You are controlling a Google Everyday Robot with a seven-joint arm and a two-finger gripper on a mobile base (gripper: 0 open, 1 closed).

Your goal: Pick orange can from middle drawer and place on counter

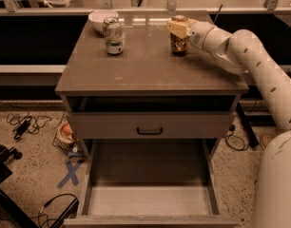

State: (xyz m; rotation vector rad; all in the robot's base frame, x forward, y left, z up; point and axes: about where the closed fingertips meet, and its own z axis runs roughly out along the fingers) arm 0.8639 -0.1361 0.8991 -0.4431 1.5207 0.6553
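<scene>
The orange can [179, 42] stands upright at the back right of the counter [145, 68], its base at the surface. My gripper [178, 28] reaches in from the right and is shut on the can's upper part, with cream fingers [176, 27] across its top. The middle drawer [86, 189] is pulled out low in front of the cabinet, and its pale floor is bare. The flat drawer front with a black handle [149, 130] is shut above it.
A taller green-and-white can [113, 35] stands at the back left of the counter, with a white bowl [100, 19] behind it. My white arm [259, 65] spans the right side. Cables, a blue tape X [70, 174] and a small basket [65, 135] lie on the floor at left.
</scene>
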